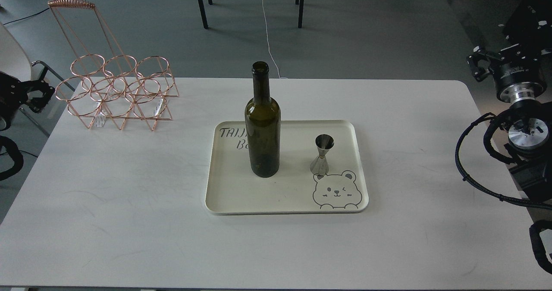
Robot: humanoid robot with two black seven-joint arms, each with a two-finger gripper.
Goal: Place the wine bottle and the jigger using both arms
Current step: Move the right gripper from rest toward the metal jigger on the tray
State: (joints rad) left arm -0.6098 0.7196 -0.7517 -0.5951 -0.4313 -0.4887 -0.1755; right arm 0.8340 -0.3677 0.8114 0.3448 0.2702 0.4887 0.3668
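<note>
The wine bottle (262, 127) stands upright on the left half of a cream tray (241, 196), dark olive glass with an open neck. The jigger (322, 154), a small steel hourglass measure, stands upright on the tray's right half, just above a printed bear. Neither is touched. My left gripper (38, 93) sits off the table's far left edge, dark and small, with nothing in it. Beyond the table's far right corner, well away from the tray, is my right gripper (479, 64); its fingers are open.
A copper wire bottle rack (116, 93) with a tall handle stands at the table's back left corner. The white table (129, 204) spreads around the tray. Black cables of the right arm (474, 170) hang over the right edge. Chair legs and cords lie on the floor behind.
</note>
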